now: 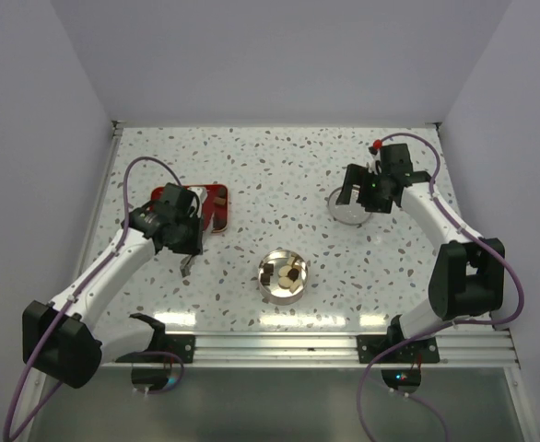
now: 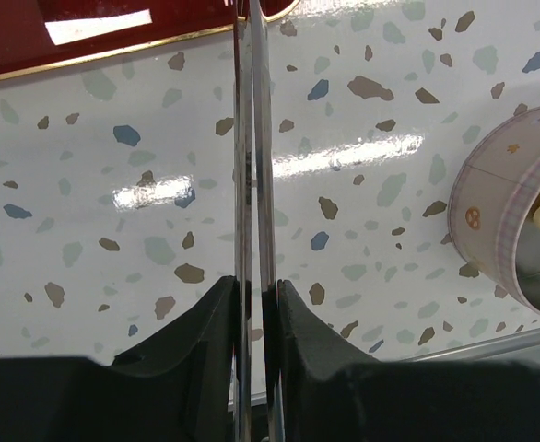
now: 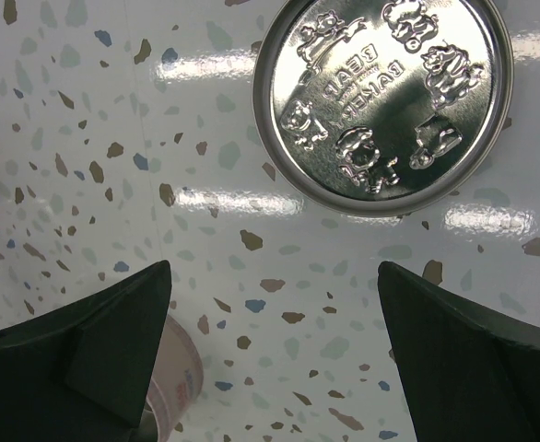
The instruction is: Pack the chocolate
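At the middle of the table: we saw the round tin (image 1: pixel 284 296) standing open, and the chocolate (image 1: pixel 284 273) lay inside it, several small dark, tan and cream pieces.
Left gripper (image 2: pixel 254 293): its fingers were pressed on the long metal tweezers (image 2: pixel 252 166), which pointed toward the red tray (image 2: pixel 67 37). The two blades ran nearly touching.
Tweezer tips: they went out at the top edge of the left wrist view, so we could not tell if a piece was between them.
Red tray: the left arm covered most of it from above, but we could see at least one small brown piece lying there.
Right gripper (image 3: pixel 272 276): its jaws stood wide apart and held nothing. It hung above the lid (image 3: pixel 381 101), which lay flat on the table, apart from the tin.
How the chocolate would handle: we judged each piece light, stiff but brittle, with smooth faces that could slip from metal blades. A strong squeeze could mark or crack it.
Where to take hold: we judged the best place was across two opposite sides of a piece, near its middle height, with gentle pressure.
Risk: a piece taken at a corner could turn and fall beside the tin.
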Tool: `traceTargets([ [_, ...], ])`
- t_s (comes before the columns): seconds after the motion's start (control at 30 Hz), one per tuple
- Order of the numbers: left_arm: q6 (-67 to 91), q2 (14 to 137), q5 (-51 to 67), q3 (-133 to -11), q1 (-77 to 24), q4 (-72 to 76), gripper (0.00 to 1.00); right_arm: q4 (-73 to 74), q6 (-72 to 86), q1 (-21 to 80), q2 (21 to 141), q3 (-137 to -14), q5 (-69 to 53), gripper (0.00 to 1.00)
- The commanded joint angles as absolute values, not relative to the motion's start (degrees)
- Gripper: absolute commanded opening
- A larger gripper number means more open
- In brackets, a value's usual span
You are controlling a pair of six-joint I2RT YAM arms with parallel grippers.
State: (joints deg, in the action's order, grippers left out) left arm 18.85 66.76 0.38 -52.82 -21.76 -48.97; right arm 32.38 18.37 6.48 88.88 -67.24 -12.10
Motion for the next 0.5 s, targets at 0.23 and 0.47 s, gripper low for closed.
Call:
traceTargets([
  [0.23, 18.2, 66.5, -1.4, -56.9, -22.1, -49.7, 0.24, 32.7, 17.8, 6.2, 87.5, -67.4, -12.6, 0.97],
  [0.47, 17.8, 66.0, -3.2, -57.7, -22.1, -50.4, 0.24, 32.8, 17.8, 6.2, 87.5, -67.4, -12.4, 0.97],
])
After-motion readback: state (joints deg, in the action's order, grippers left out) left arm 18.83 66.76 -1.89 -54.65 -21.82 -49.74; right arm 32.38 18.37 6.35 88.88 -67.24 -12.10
